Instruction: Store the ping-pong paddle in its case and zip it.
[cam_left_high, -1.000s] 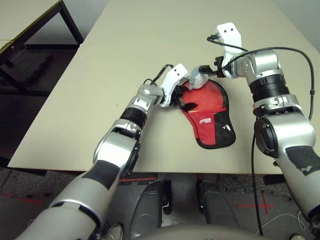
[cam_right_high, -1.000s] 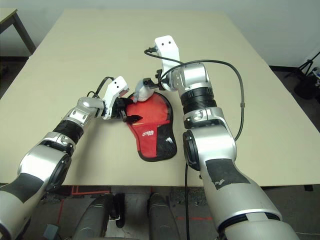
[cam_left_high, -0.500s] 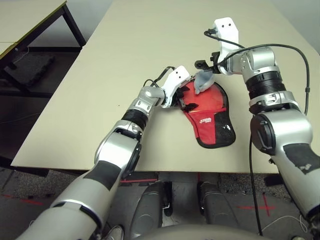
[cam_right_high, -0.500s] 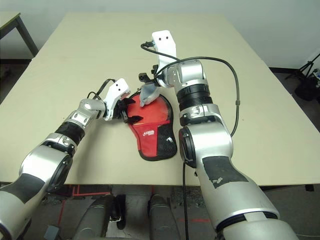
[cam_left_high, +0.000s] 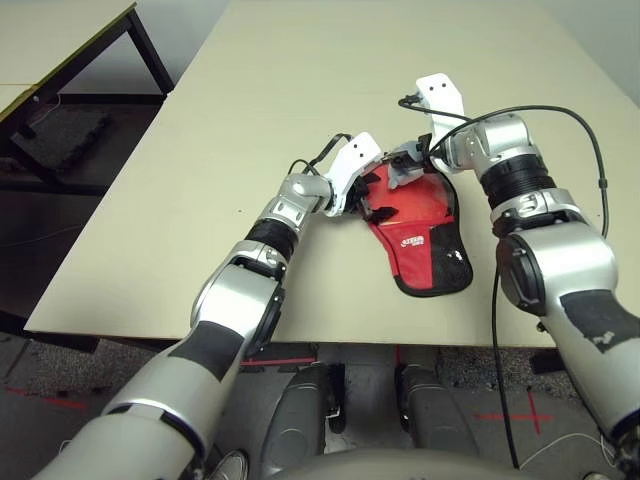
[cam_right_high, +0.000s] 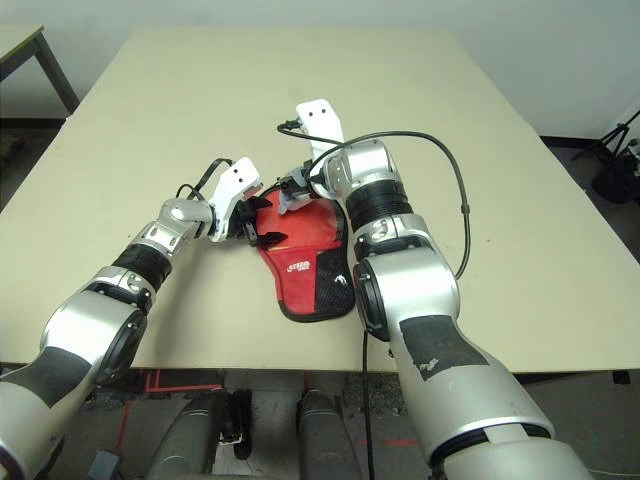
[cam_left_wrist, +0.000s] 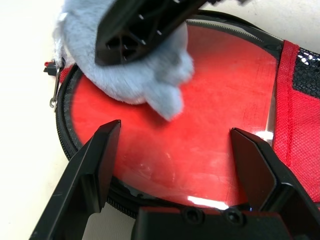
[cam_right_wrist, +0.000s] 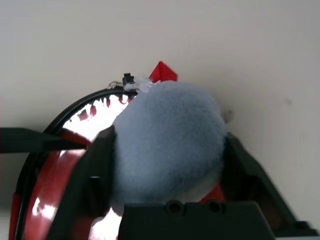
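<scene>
Now we close right gripper around fluffy ball (cam_right_wrist: 167, 137), at case (cam_left_high: 420, 225) round end on table (cam_left_high: 300, 80). Left gripper (cam_left_wrist: 175, 150) spread wide over clear panel, gripping nothing. Paddle (cam_left_wrist: 200, 115) already inside. Risk: pulling ball tugs zipper crooked or drags case, since left isn't pinning it.

Left gripper (cam_left_wrist: 175, 165): two black fingers spread wide, nothing between them, held over the near rim of the case (cam_left_wrist: 295, 125). Case's clear plastic panel (cam_left_wrist: 210, 120) lies flat, red showing through, glare spots near the gripper. Black zip edge curves around the round end; small metal zip pull (cam_left_wrist: 54, 95) hangs off the rim onto the pale table (cam_left_wrist: 25, 165). Pale grey-blue fluffy ball (cam_left_wrist: 125, 70) rests on the panel, the right gripper (cam_left_wrist: 142, 25) closing around it. Red fabric and black mesh at one side.
</scene>
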